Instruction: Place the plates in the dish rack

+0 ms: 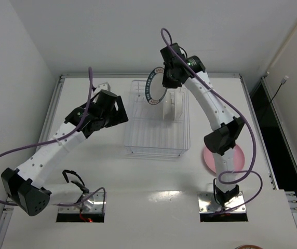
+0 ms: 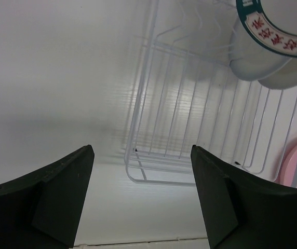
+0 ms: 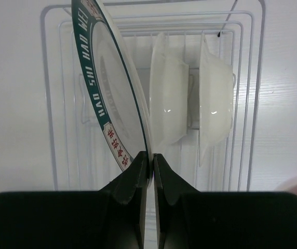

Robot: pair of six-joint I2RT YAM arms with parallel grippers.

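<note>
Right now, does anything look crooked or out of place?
Nothing broken or spilled. The teal-rimmed plate leans askew, pinched at its edge by the right gripper, not yet seated in the dish rack. The pink plate lies outside it on the table.

White table [image 1: 112, 174] with wire dish rack [image 1: 153, 151] at centre, pink plate [image 1: 238, 158] to its right

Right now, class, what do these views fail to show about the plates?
Pink plate: top view, the right arm covers its middle; left wrist view, the frame edge cuts it.
Teal-rimmed plate: right wrist view, the top edge crops its far rim, so contact with the dish rack is unclear.
</note>
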